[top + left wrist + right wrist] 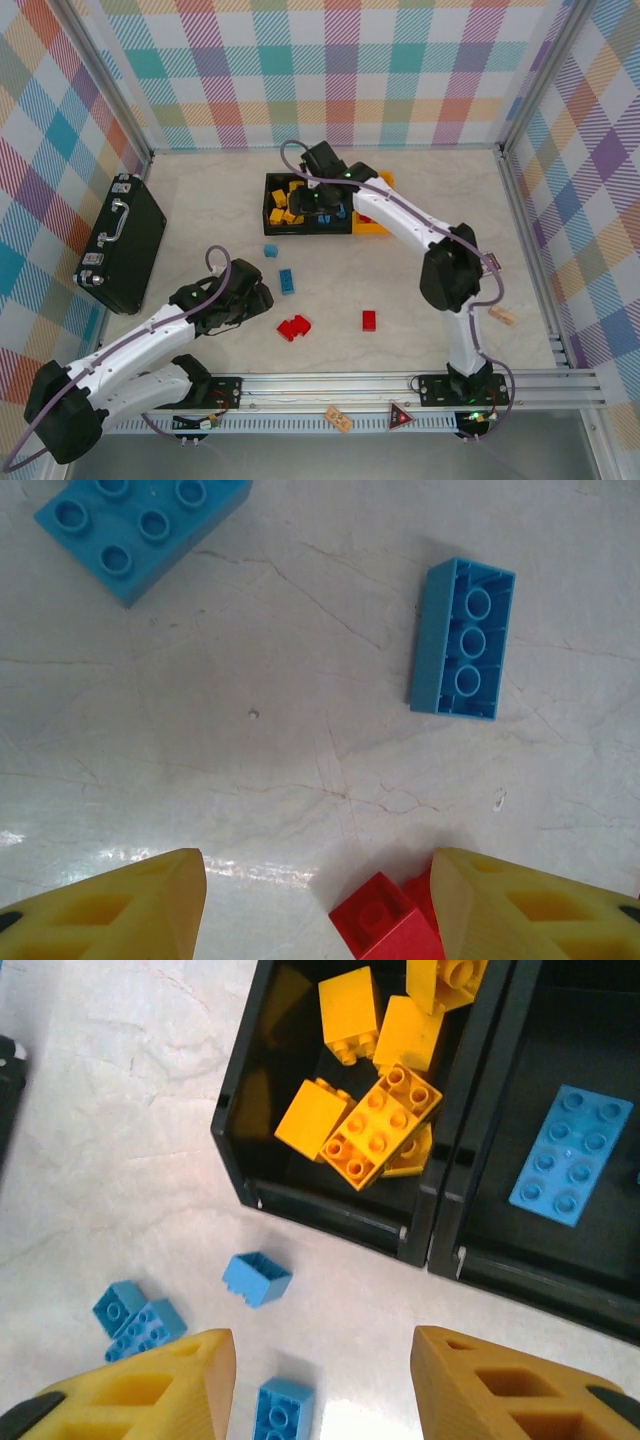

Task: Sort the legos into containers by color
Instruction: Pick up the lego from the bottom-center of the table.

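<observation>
The containers stand in a row at the back: a black bin (272,200) with several yellow legos (375,1130), a middle black bin (520,1060) holding a flat blue lego (570,1155), and a yellow-orange bin (378,228). My right gripper (322,1340) hangs open and empty above the table, over the two black bins. Loose blue legos (257,1278) lie in front of them. My left gripper (320,880) is open low over the table. Red legos lie on the table beyond its right finger. Two blue legos (463,640) lie ahead of it.
A black briefcase (122,242) lies at the left of the table. A single red lego (369,320) rests near the front right of the middle. Checked walls enclose the table, and a metal rail (400,385) runs along the near edge.
</observation>
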Robot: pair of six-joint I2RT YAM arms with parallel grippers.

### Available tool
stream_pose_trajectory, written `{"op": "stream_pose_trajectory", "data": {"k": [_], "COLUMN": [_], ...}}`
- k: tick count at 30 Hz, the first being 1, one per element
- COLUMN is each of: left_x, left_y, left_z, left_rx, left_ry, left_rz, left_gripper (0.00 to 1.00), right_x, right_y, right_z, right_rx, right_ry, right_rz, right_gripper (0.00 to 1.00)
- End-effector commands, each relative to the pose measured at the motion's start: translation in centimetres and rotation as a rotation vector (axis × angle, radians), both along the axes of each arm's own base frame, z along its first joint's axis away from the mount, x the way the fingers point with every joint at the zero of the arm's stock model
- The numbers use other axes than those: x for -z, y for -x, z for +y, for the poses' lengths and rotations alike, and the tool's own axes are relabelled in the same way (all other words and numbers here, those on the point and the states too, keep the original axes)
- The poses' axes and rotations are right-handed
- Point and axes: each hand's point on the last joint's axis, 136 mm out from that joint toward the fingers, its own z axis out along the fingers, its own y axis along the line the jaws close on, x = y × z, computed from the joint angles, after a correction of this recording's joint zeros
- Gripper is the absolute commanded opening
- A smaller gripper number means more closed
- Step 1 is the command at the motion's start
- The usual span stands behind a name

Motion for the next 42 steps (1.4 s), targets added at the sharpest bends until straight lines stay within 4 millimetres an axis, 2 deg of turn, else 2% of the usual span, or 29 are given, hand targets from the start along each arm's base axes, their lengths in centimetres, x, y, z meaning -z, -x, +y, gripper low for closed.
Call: {"op": "stream_pose_trajectory", "data": {"k": [1, 9, 15, 20, 24, 30, 34, 39, 42], "left_x": [-0.7, -0.6, -1.0, -1.1, -0.7, -0.5, 0.0, 0.3, 0.4], "left_y": [-0.6, -1.5, -1.6, -0.6, 0.5, 2.0, 2.5, 2.7, 2.6], "left_z": [0.1, -2.2, -5.6, -8.7, -10.4, -11.9, -11.8, -11.7, -11.7], "left_rx": [0.001, 0.086, 0.231, 0.374, 0.456, 0.527, 0.528, 0.521, 0.514], "left_ry": [-0.02, 0.021, 0.103, 0.177, 0.202, 0.227, 0.219, 0.21, 0.205], "left_rz": [-0.002, 0.007, 0.011, 0.029, 0.052, 0.062, 0.071, 0.076, 0.073], "left_gripper": [0.61, 0.61, 0.61, 0.61, 0.62, 0.62, 0.62, 0.62, 0.62], "right_x": [-0.6, 1.4, 4.9, 8.3, 10.1, 13.0, 15.0, 16.2, 16.7], "right_y": [1.4, 6.4, 10.9, 15.1, 17.8, 20.9, 21.9, 22.3, 22.3], "right_z": [-0.5, -5.0, -9.7, -14.0, -16.1, -16.5, -16.3, -15.3, -15.2], "right_rx": [-0.012, 0.018, 0.088, 0.164, 0.203, 0.21, 0.214, 0.197, 0.194], "right_ry": [-0.033, 0.015, 0.115, 0.222, 0.281, 0.321, 0.335, 0.345, 0.357], "right_rz": [-0.018, 0.043, 0.158, 0.264, 0.321, 0.41, 0.453, 0.473, 0.479], "right_gripper": [0.5, 0.52, 0.57, 0.61, 0.64, 0.65, 0.63, 0.57, 0.46]}}
